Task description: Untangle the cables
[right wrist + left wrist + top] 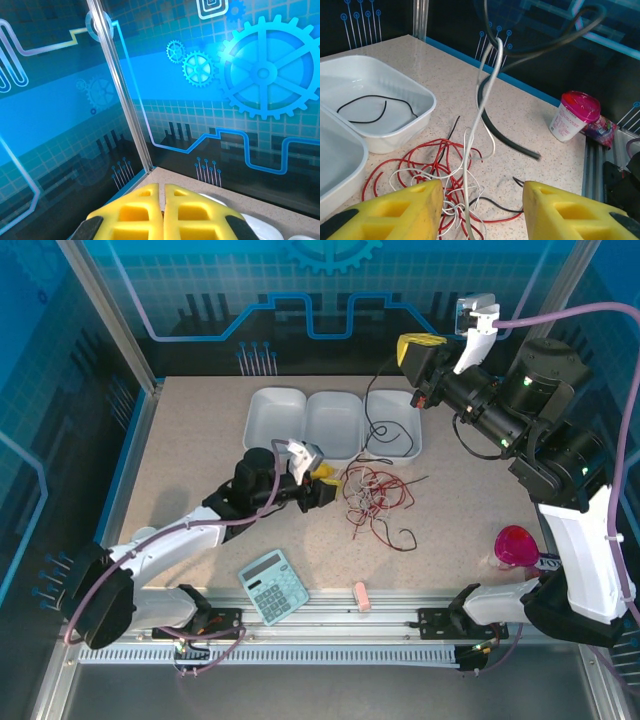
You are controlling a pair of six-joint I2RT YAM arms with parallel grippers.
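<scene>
Cables [375, 495] of red, white and black lie in a loose knot on the middle of the tabletop [200, 440], just in front of the white tray [335, 420]. In the left wrist view the red loops [420, 155] spread flat on the surface with white strands woven through them. One white strand [485, 95] climbs steeply out of the heap and hooks over a black cable [492, 131] that hangs above it.

In the top view this black cable [368, 400] runs from the knot across the tray's right compartment and up to the right tool [415, 348]. That tool is raised over the far right corner, and its yellow pads [145, 210] are pressed together, pinching the cable's upper end.

The left tool [322, 480] is raised above the left edge of the knot. Its yellow fingers [415, 205] stand apart with nothing gripped, and the white strand rises between them.

A short black strand [375, 102] lies curled in one tray compartment. Nearer the arms are a teal calculator [273, 585] and a small pink block [362, 597]. A pink-lidded cup [515, 545] stands to the right.
</scene>
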